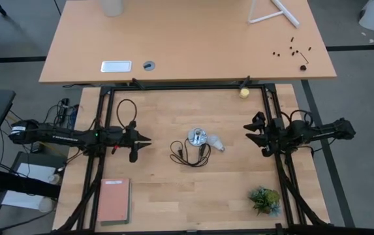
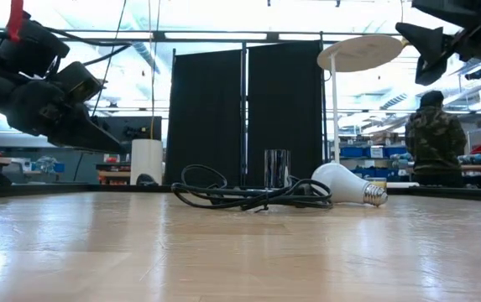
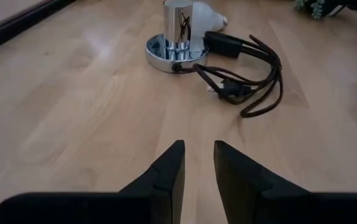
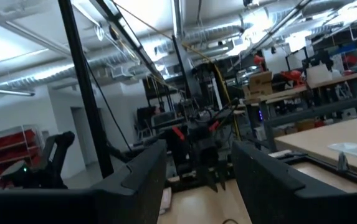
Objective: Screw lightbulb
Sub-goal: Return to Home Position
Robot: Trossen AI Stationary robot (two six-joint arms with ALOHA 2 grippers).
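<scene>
At the middle of the surface (image 1: 173, 192), the lightbulb (image 1: 217, 143) lies on its side just beside the silver lamp (image 1: 197, 136). Its long axis is level, with the screw base toward the right hand (image 1: 248, 130), whose fingers are wide apart at that edge. The left hand (image 1: 149, 139), fingers narrowly apart, is opposite, with bare wood between.
</scene>
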